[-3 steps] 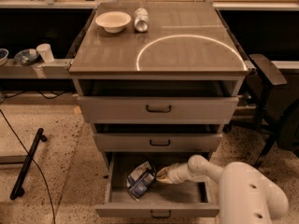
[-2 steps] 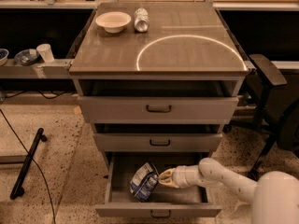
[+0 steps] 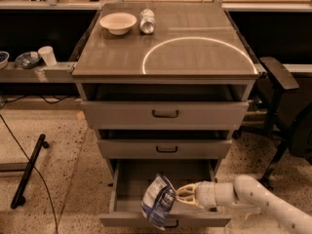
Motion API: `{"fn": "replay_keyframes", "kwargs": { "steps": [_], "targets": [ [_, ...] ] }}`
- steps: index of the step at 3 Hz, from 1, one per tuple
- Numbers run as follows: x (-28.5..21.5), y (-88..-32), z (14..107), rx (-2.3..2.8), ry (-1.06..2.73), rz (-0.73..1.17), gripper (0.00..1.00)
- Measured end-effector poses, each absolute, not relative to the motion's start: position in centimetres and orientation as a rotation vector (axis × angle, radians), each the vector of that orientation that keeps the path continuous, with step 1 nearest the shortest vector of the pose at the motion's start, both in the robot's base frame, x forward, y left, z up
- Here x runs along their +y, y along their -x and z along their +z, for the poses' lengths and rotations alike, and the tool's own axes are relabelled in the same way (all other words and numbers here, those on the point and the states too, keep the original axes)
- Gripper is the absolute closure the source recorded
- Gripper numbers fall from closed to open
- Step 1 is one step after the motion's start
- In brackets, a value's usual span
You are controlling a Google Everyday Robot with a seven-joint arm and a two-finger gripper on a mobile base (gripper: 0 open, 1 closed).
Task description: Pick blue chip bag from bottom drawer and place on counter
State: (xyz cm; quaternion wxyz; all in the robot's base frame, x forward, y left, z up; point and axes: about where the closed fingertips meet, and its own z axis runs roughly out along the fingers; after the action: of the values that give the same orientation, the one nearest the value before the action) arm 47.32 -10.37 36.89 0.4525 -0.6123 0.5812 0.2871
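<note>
Gripper and task object. I saw the white two-finger gripper (image 3: 182, 195), reaching in from the right, clamped on the crumpled dark-blue-and-white foil chip bag (image 3: 158, 206), held above the front edge of the open grey metal bottom drawer (image 3: 161, 172). The glossy grey-brown counter (image 3: 195, 57) bore a white bowl (image 3: 118, 22) and a silver can (image 3: 147, 21).

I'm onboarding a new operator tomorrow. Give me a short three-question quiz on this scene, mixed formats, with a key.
1. True or false: the gripper holds the blue chip bag at the open bottom drawer.
2. What is beside the white bowl on the counter? A) silver can B) mug C) bottle
3. How many drawers does the cabinet have?
Key: 1 true; 2 A; 3 three.
</note>
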Motion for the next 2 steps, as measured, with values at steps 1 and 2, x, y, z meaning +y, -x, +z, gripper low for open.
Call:
{"fn": "replay_keyframes", "kwargs": {
  "steps": [1,2],
  "targets": [
    [-10.5,-43.3,47.5,1.274,1.53,0.612,1.0],
    [-9.6,-39.1,55.2,1.214,1.546,0.55,1.0]
  ]
}}
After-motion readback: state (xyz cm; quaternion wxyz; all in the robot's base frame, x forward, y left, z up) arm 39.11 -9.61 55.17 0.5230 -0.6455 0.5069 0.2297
